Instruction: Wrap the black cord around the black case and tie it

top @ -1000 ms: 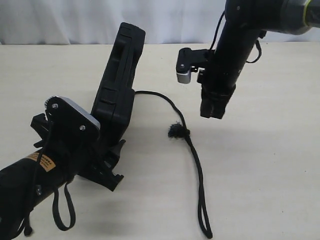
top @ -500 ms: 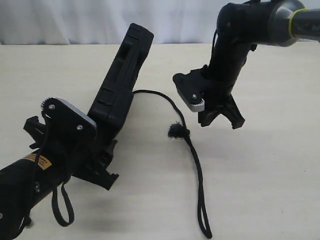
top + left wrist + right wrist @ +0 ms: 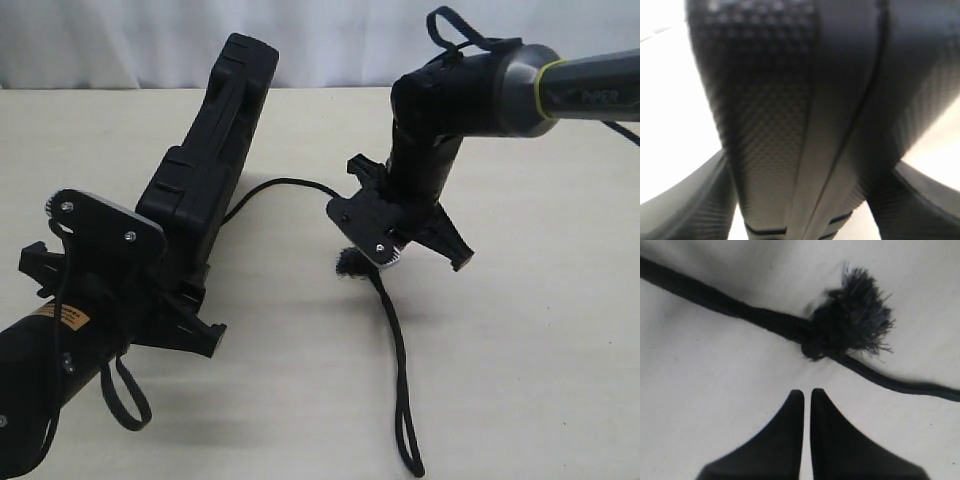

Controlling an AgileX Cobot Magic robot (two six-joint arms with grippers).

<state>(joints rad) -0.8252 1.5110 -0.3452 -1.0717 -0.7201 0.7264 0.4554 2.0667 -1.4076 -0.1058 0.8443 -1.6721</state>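
Black on black, so I go by shape. My right hand (image 3: 806, 395) has its fingers pressed together with nothing between them, and the tips hang low over the desk (image 3: 520, 380). The frayed knot (image 3: 840, 327) of the cord (image 3: 395, 340) lies just ahead of the tips, close but not touching.

Everything turns on how the cord lies against my fingers. In the right wrist view it crosses in front of the tips, running almost along the line my fingers would spread on. If I opened and dropped as I am, I judge the fingers would land on the strand and not on either side of it. A turn of the wrist comes first, so the cord passes through the gap.

In the exterior view the cord comes out from beside the case (image 3: 205, 190), curves to the knot, then runs as a doubled length toward the near edge.

My left hand (image 3: 805, 215) is pinching the case, which is propped up on edge and leaning. That hand is busy and well away from the knot, so the pick falls to my right.
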